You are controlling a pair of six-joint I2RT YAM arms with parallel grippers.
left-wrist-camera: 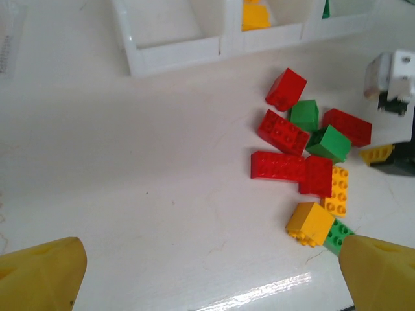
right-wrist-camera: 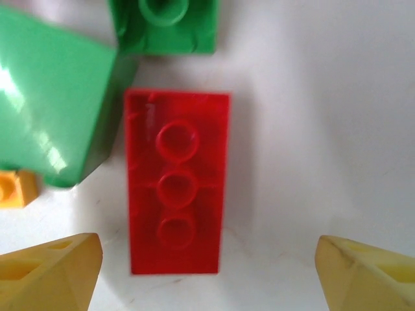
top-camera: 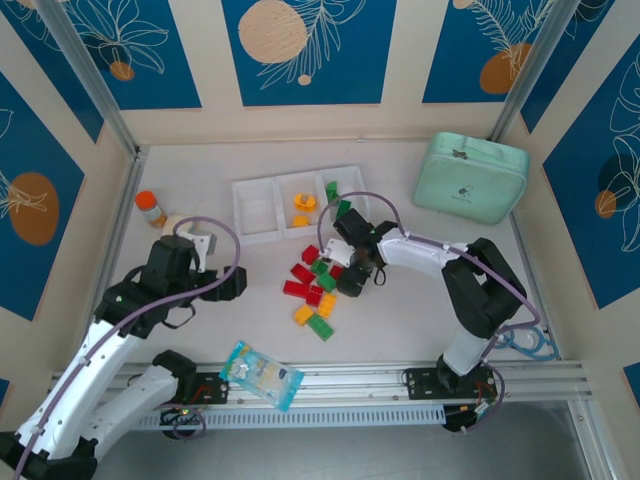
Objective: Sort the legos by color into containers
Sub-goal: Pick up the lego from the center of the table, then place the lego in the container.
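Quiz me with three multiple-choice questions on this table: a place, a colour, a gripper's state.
1. Where is the mint-green case? A. far right of the table B. between the arms C. in a bin
2. Which colour brick lies under the right gripper? A. green B. orange C. red
3. The right gripper is: A. open B. shut on a brick C. shut on nothing
Answers: 1 A, it sits far right in the top view. 2 C, the red brick lies centred between its fingers. 3 A, the fingers stand wide apart either side.
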